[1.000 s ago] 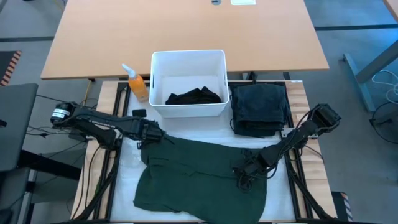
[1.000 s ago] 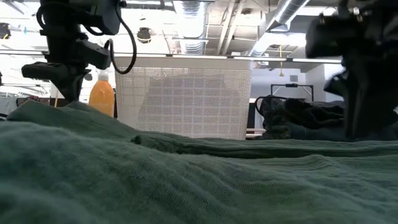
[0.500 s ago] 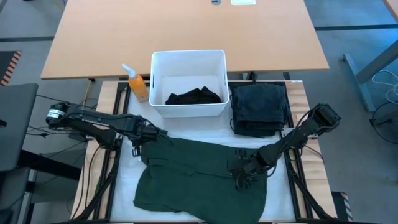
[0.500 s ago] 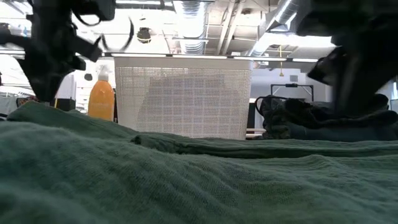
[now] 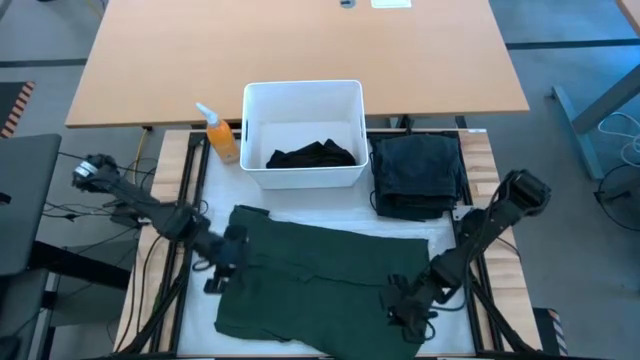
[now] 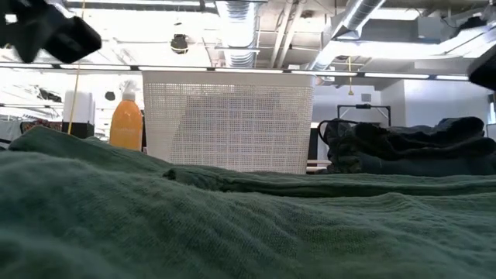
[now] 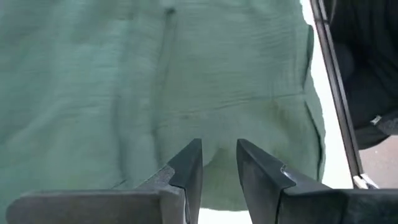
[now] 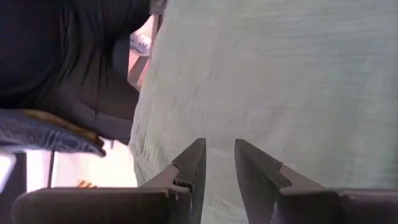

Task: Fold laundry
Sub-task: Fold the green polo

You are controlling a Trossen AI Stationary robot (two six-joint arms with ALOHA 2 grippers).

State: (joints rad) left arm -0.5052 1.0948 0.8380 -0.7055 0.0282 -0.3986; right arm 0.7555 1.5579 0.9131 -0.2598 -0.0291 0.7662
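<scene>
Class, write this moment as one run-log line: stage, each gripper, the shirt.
stage: shirt spread flat | left gripper: open, at shirt's left edge | right gripper: open, at right edge | shirt: unfolded

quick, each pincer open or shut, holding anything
left pincer: open, empty, over the green shirt
right pincer: open, empty, over the same shirt

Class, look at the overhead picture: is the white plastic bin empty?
No. In the high view a crumpled black garment lies on the bottom of the white plastic bin.
</scene>
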